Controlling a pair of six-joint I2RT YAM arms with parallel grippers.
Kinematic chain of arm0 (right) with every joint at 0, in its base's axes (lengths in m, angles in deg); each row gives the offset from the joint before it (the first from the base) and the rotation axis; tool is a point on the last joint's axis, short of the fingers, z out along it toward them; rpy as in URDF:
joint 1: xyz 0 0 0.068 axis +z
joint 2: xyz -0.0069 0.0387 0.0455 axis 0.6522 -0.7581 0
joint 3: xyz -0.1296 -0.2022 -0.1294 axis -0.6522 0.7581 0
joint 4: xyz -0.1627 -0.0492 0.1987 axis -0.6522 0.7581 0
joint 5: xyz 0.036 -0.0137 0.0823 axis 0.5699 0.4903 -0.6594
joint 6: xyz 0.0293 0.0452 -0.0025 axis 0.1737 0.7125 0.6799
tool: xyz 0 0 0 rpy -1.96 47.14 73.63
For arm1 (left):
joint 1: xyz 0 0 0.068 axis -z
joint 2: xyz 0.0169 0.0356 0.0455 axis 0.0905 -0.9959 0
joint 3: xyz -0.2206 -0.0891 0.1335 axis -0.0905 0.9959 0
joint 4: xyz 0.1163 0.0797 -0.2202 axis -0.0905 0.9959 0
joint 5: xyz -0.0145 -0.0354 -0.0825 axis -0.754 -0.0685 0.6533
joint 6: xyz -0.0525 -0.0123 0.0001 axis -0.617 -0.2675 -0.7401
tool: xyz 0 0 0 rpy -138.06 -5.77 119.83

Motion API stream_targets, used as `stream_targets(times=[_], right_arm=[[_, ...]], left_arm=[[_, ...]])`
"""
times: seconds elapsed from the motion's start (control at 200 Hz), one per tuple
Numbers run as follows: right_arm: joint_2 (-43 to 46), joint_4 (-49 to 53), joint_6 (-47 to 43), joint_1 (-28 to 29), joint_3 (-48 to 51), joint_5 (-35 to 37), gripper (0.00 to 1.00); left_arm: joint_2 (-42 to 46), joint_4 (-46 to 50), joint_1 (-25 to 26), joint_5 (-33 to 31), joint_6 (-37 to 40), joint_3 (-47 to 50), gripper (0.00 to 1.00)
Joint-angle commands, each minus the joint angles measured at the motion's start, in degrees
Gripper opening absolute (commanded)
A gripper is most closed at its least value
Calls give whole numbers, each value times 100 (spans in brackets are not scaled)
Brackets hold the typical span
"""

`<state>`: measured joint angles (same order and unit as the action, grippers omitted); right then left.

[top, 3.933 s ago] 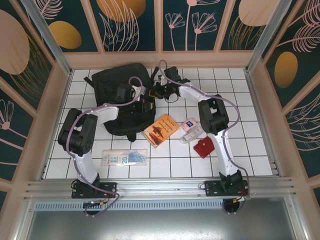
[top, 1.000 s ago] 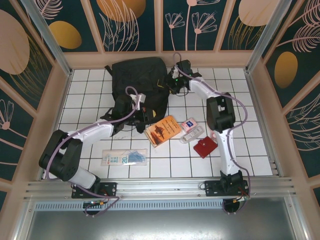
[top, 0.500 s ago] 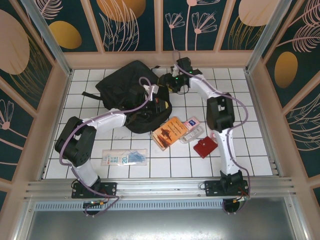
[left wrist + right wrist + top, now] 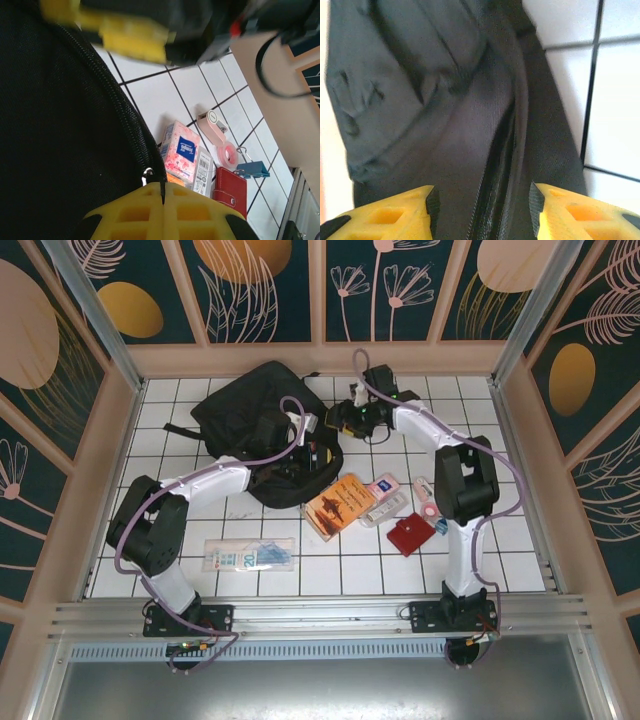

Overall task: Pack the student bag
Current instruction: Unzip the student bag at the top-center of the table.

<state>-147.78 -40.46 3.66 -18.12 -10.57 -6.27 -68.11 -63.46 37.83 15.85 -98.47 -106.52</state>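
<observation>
The student bag (image 4: 245,415), a big black backpack, lies at the back left of the white tiled table. My left gripper (image 4: 318,452) is at the bag's right side. In the left wrist view that gripper (image 4: 163,187) is shut on a thin black zipper pull, just beside the metal slider (image 4: 146,175) of the student bag (image 4: 60,125). My right gripper (image 4: 345,420) hovers at the bag's upper right edge. In the right wrist view the right gripper (image 4: 482,210) is open, and its yellow fingers (image 4: 390,212) straddle a zipper line on the student bag (image 4: 445,100).
An orange booklet (image 4: 338,502), a tissue pack (image 4: 382,486), a white barcoded packet (image 4: 385,510) and a red wallet (image 4: 410,536) lie right of the bag. A pink dispenser (image 4: 427,492) and a blue binder clip (image 4: 441,528) sit beside them. A clear pouch (image 4: 250,555) lies near the front.
Over the last second the bag went from bunched at the back to lying flatter and further left. The right elbow swung right, uncovering the pink dispenser and blue clip. The right jaws opened.
</observation>
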Motion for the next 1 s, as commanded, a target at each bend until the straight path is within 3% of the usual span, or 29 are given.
stream_targets(times=[0.0,0.14,0.295,0.996], right_arm=[[108,-196,-100,21,229,-82,49],[131,-341,-76,21,431,-131,34],[105,-440,-41,1,458,-93,0],[-335,221,-535,-362,-491,221,0]], left_arm=[[199,-7,23,46,143,81,0],[242,2,22,43,153,117,0],[303,-9,23,49,156,218,0],[1198,779,-63,-283,547,869,0]])
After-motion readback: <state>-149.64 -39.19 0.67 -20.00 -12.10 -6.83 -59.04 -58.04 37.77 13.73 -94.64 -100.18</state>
